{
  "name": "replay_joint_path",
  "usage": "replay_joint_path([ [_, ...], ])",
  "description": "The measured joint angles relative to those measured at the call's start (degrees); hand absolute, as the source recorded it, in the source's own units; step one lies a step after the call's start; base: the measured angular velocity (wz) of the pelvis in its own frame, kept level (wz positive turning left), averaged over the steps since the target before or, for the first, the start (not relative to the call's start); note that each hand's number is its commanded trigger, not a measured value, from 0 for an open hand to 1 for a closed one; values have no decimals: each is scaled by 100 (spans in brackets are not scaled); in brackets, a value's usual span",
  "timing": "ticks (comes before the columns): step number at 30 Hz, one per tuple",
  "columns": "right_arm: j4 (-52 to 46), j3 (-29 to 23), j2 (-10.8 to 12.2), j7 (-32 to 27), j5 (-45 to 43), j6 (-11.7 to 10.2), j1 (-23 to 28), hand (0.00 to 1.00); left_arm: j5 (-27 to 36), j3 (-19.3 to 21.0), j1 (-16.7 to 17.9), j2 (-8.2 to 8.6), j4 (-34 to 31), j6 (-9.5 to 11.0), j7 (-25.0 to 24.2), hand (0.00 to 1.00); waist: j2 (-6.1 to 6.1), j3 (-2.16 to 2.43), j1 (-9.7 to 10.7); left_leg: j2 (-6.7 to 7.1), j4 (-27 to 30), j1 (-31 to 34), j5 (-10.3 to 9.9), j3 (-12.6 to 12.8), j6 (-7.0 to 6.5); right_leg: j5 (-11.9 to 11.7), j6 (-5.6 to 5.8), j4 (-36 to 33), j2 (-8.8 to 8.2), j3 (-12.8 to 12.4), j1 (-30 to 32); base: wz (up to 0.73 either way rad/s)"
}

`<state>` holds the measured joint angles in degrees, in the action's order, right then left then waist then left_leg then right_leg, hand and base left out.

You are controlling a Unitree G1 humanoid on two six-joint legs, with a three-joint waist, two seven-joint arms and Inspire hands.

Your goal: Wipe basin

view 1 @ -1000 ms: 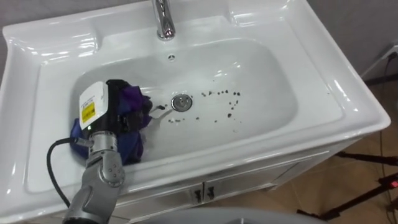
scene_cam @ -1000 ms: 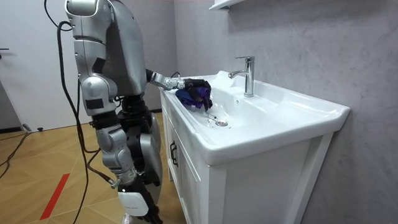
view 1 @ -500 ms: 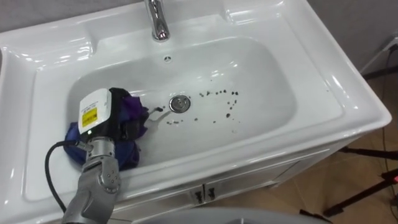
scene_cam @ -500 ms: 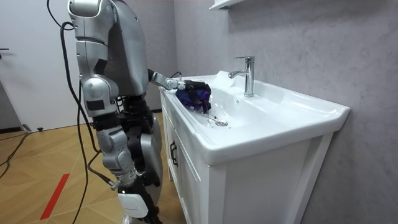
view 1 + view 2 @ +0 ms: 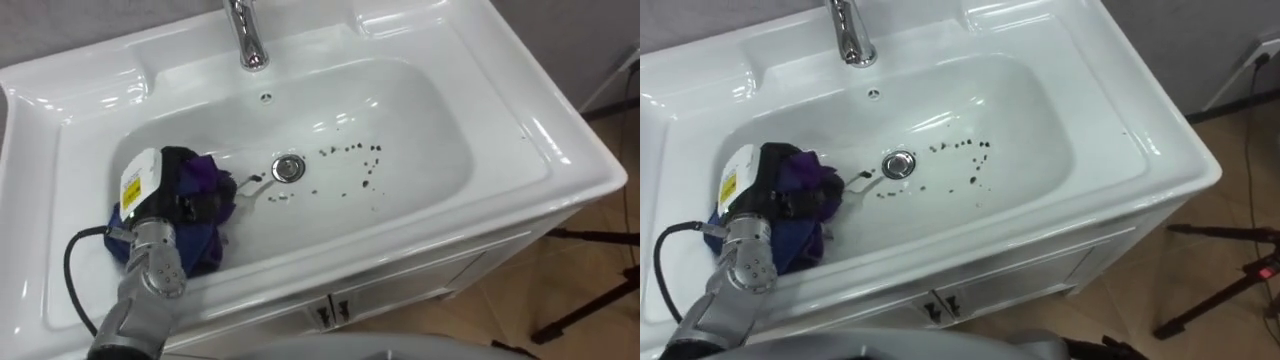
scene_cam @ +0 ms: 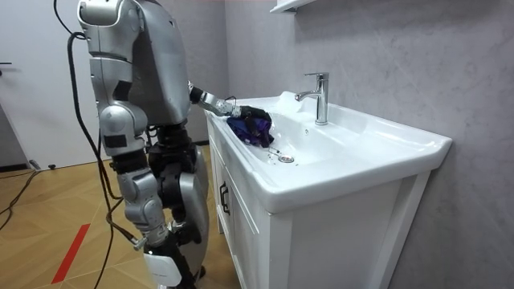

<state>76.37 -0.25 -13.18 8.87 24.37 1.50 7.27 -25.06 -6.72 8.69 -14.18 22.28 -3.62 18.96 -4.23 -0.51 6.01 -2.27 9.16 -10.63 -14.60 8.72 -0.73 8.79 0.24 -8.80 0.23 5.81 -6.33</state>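
Note:
A white basin (image 5: pixel 500 95) lies before me, with a chrome faucet (image 5: pixel 245 42) at the back and a drain (image 5: pixel 288 168) in the middle. Dark specks (image 5: pixel 355 152) are scattered right of the drain. My left hand (image 5: pixel 160 188) rests in the bowl's left part, its fingers curled into a crumpled purple and blue cloth (image 5: pixel 208 182), which is pressed against the bowl's left slope. The right eye view shows the same hand (image 5: pixel 748 182) and cloth (image 5: pixel 802 172). In the room view I stand at the cabinet's front, my left arm reaching over the rim to the cloth (image 6: pixel 254 127).
Flat white ledges (image 5: pixel 80 85) run round the bowl. Below the front edge are the cabinet doors (image 5: pixel 330 310). Wooden floor and a dark stand leg (image 5: pixel 590 300) lie to the right. A grey wall stands behind the faucet (image 6: pixel 320 96).
My left hand with the cloth has slid a little leftward, away from the drain. The eye view has shifted slightly, and in the room view my torso has drawn back a bit.

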Motion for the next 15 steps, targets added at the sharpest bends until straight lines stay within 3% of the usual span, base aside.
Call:
replay_joint_path([
  [7, -95, -129, 1, 8, -37, 121, 126, 0, 435, 224, -250, 12, 327, 8, -368, 100, 6, 12, 10, -4, 2, 5, -1, 97, 0, 17, -5, -81, 12, -109, 137, -8],
  [11, -151, -214, 9, 7, -234, 216, 185, 0, 1046, 335, -627, 62, 901, 61, -491, 100, 46, 28, 22, 1, 3, -28, 0, 172, 1, 68, -9, -208, -3, -135, 170, -7],
  [15, -131, -227, 27, -21, -430, 345, 274, 0, 1204, 337, -982, 168, 1508, 131, -533, 100, 107, 54, 90, -3, 4, -110, 0, 238, 1, 67, -10, -214, 20, -230, 153, -7],
])
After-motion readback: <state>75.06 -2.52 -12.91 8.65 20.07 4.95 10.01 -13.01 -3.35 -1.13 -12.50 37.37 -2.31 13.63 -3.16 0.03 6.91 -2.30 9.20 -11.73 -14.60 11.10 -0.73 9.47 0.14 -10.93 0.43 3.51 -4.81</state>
